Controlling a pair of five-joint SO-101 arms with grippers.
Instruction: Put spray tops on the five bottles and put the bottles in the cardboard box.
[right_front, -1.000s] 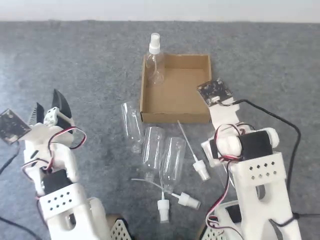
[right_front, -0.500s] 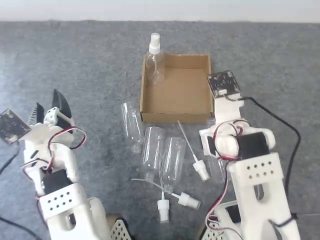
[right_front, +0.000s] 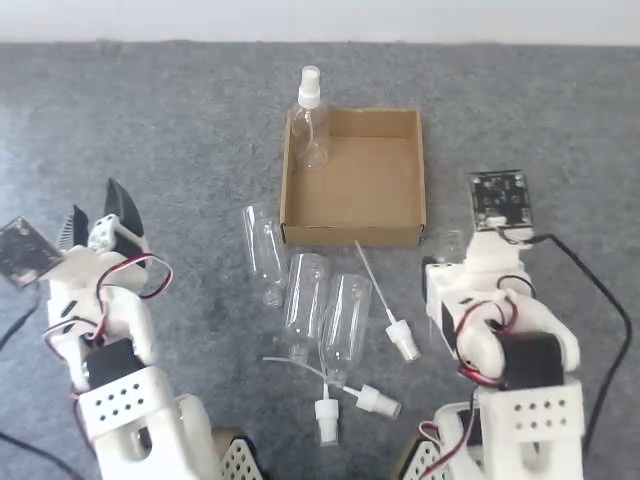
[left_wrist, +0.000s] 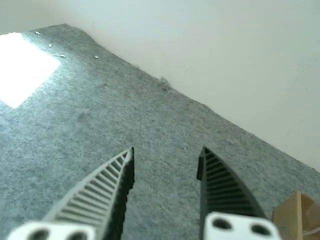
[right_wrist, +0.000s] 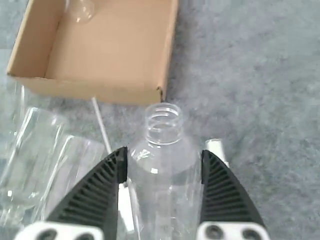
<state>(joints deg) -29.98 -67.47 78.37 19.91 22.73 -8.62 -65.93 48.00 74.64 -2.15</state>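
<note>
The right pincer (right_wrist: 164, 151) is clamped on an open-necked bottle (right_wrist: 162, 170) just off the front right corner of the cardboard box (right_wrist: 100, 92); a capped bottle (right_front: 311, 125) sits in the box's far left corner. Three uncapped bottles (right_front: 305, 292) and three loose spray tops (right_front: 376, 401) lie on the bench (right_front: 180, 130) in front of the box; the left pincer (left_wrist: 165, 155) is spread apart and empty, well to the left of the box.

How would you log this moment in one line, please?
right gripper: holds uncapped clear plastic bottle near brown cardboard box | left gripper: open | spray-topped clear bottle: in box
</note>
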